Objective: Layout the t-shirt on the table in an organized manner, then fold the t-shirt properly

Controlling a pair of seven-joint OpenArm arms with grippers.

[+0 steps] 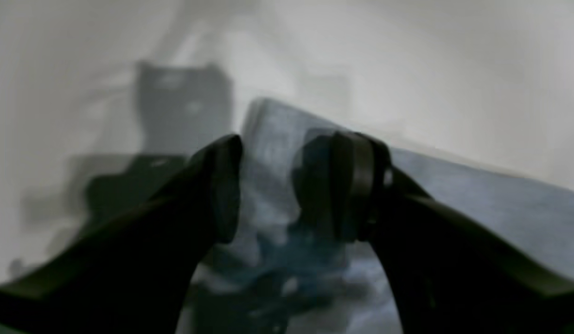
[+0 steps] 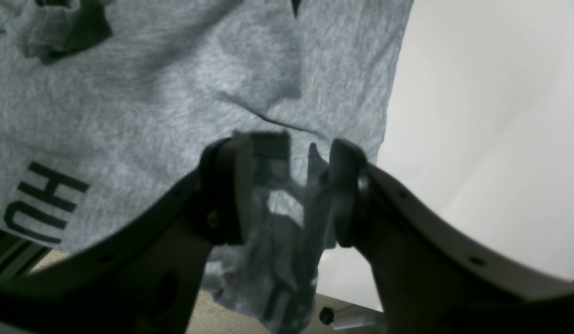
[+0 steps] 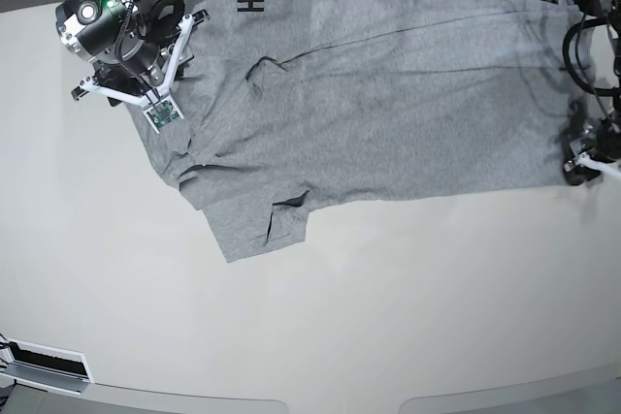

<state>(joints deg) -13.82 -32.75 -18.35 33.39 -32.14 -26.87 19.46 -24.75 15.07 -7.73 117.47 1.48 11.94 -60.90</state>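
The t-shirt (image 3: pixel 388 104) lies spread on the table (image 3: pixel 320 327), at the far side of it in the base view. Its long axis runs across that view from side to side. The printed side faces up, with black lettering at the far edge near the right arm's end.

The two arms stand at opposite ends of this long axis. The right pincer (image 2: pixel 287 190) is at the sleeve-and-shoulder end. In its wrist view the jaws stand apart and empty, high above the grey cloth. The left pincer (image 1: pixel 268 185) is at the other end, at the garment's edge. Its jaws stand apart with cloth lying between them, but the view is blurred and contact cannot be confirmed.

Judgement: the layout step is in hand. The near sleeve (image 3: pixel 262 225) is crumpled and the body carries creases. Any flattening pull must act along the long axis, each arm working its own end.
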